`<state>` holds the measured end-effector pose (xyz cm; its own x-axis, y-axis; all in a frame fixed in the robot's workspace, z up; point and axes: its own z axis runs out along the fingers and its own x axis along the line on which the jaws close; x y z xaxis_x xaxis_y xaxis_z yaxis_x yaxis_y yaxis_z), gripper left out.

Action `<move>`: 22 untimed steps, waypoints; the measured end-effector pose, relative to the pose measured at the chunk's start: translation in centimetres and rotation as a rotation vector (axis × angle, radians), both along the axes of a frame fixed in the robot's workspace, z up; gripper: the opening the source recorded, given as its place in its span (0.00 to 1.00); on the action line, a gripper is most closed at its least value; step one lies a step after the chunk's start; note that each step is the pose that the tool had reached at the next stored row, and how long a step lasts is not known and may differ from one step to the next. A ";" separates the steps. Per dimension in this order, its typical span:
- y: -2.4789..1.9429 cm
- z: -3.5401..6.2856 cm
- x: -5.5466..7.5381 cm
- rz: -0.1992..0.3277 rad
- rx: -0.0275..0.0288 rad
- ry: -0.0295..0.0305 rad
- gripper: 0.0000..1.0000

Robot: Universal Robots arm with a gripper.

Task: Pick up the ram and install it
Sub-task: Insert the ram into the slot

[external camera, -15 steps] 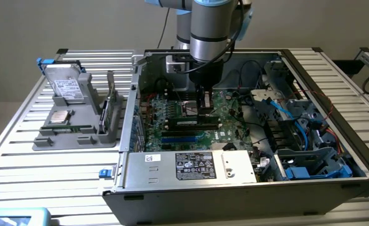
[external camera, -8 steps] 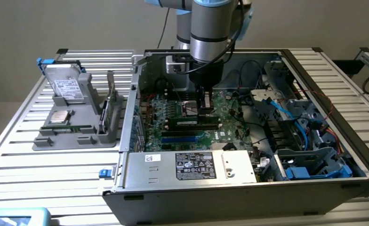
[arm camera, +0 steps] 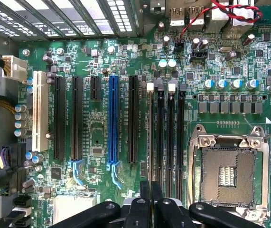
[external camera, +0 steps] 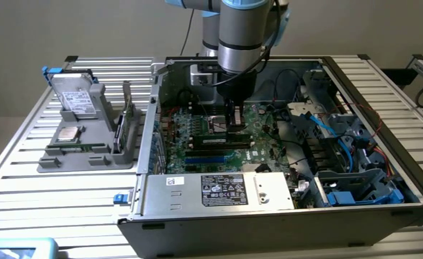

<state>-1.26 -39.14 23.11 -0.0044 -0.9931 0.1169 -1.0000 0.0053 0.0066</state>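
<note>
- Slatted metal bench (external camera: 24, 178) against a plain wall, carrying an open PC case (external camera: 269, 226) at frame centre and a grey tray (external camera: 89, 162) of parts at the exterior view's left.
- Exterior view: gripper (external camera: 233, 128) down inside the case, upper centre of the frame, tips close over the motherboard (external camera: 269, 127).
- Ram (external camera: 222, 141) taken to be the long dark-green stick lying along the slots, just below the tips in the frame; looks set in a slot, full seating impossible to judge.
- Wrist view: gripper (arm camera: 150, 187) with fingers (arm camera: 144, 197) pressed together, the ram's thin edge pinched between them, poised over one end of the memory slots (arm camera: 160, 137), beside the empty CPU socket (arm camera: 228, 175).
- Risk: push landing on one end only, leaving the stick tilted and a latch unclosed.
- Risk: tips slightly off line, bearing on a slot wall or the neighbouring slot instead of the stick's edge, straining the board.
- Risk: hard pressure on a stick not keyed right, cracking stick or slot.
</note>
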 end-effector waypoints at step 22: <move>-0.14 0.00 -0.1 -0.016 0.0052 -0.0081 0.12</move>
